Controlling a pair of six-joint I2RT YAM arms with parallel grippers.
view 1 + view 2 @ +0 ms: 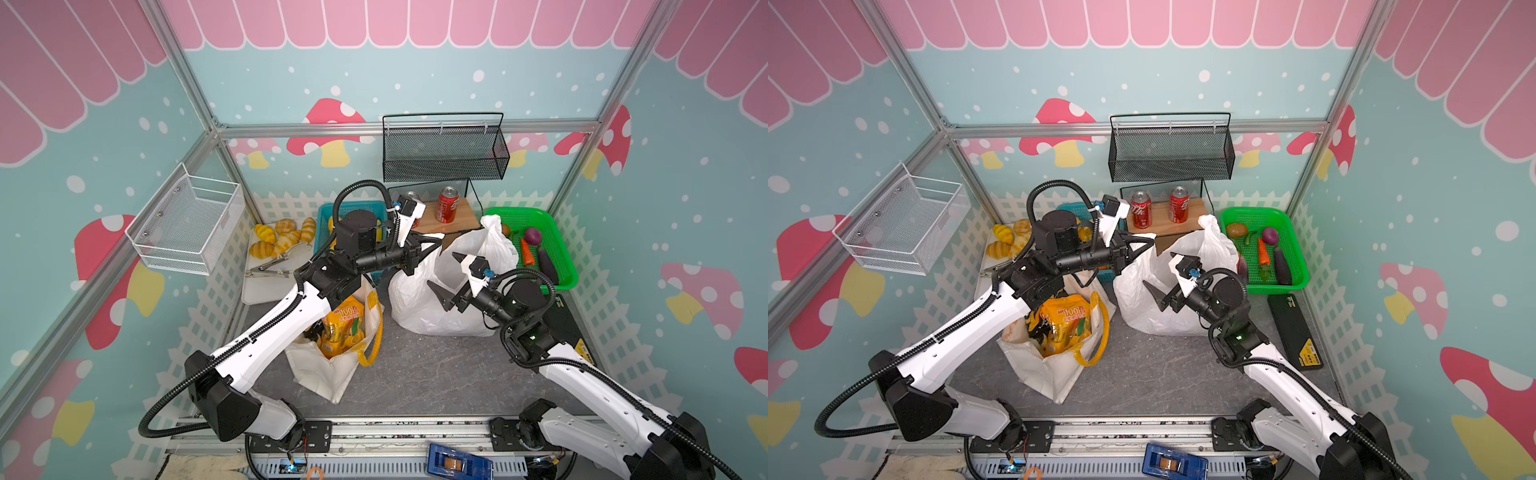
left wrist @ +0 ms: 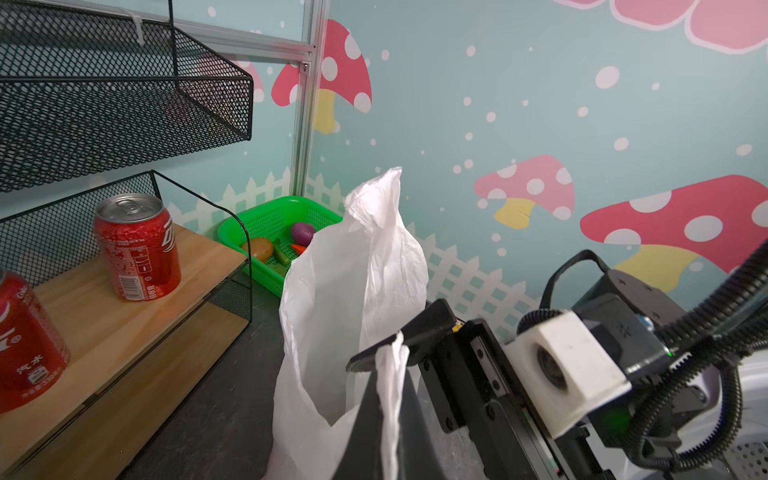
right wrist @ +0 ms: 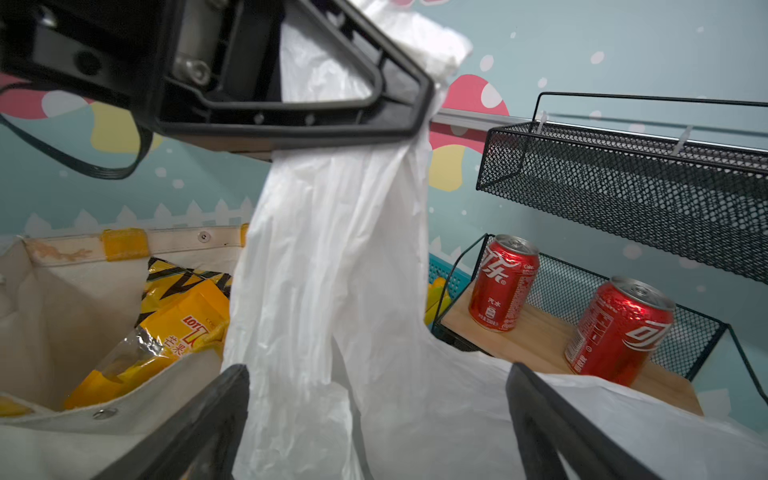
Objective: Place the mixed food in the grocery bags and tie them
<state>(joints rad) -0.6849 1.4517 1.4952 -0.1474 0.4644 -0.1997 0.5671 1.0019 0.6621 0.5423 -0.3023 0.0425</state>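
We have left claw (image 1: pixel 437 240) clamped on the white plastic bag (image 1: pixel 415 303), on the desk (image 1: pixel 436 374) beside the tote (image 1: pixel 324 374); right claw (image 1: pixel 446 272) gapes. Thin, slippery film: we'd take the free loop (image 2: pixel 376 195); contents unclear.

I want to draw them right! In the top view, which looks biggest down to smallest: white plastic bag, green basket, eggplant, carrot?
Largest to smallest:
white plastic bag
green basket
eggplant
carrot
The eggplant and carrot share that basket, so comparing them is fair.
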